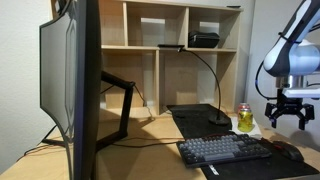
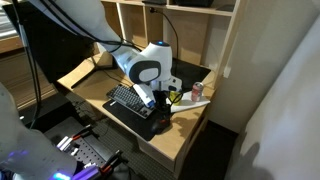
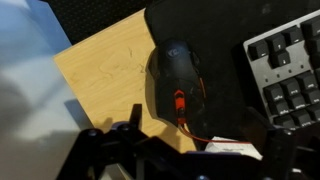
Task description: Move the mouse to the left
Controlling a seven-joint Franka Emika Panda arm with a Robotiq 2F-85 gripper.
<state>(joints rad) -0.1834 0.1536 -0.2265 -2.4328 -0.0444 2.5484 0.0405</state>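
Gripper spread, tips blurred, mouse dim

1. The mouse is dark, smooth plastic with a soft sheen across its back.
2. The surface is pale wood with a fine visible grain, smooth and matt.
3. The mat under the mouse is black and matt, and looks like cloth.
4. The keyboard has matt grey plastic keys in a dark frame.
5. The can, on the right beyond the keyboard, looks like glossy metal.
6. The shelf at the far side has the same pale wood finish.
7. The arm's shell is glossy white plastic, and the fingers are black and dull.
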